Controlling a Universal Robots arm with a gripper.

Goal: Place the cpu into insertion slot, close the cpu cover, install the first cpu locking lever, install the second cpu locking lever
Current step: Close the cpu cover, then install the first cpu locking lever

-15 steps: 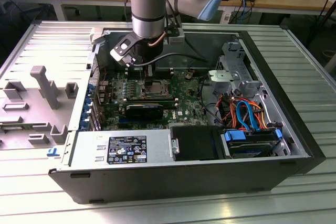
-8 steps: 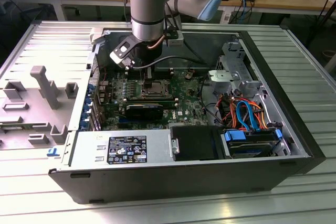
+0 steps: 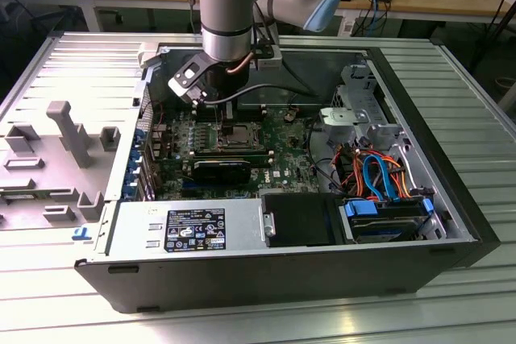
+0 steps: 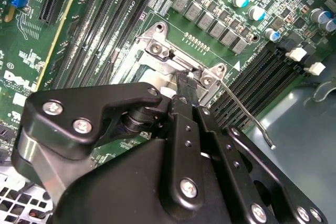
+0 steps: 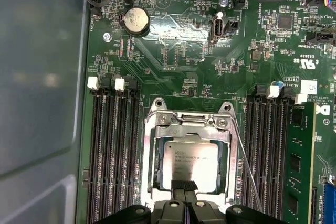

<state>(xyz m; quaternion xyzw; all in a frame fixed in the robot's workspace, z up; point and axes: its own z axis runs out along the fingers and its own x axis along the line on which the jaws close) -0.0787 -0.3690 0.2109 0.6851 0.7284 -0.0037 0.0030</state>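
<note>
Since the cpu (image 5: pixel 189 158) already lies in the insertion slot (image 5: pixel 156 174) with the cpu cover (image 5: pixel 189 129) apparently down around it, the levers look like the work left. One thin locking lever (image 5: pixel 247 166) angles free over the memory slots (image 5: pixel 268 150), unlatched. The gripper (image 5: pixel 184 186) has its jaws closed on nothing, tips at the cover's edge. A memory stick (image 5: pixel 299 161) stands near, not blocking; cables (image 3: pixel 379 175) lie well toward the exterior view's right.
</note>
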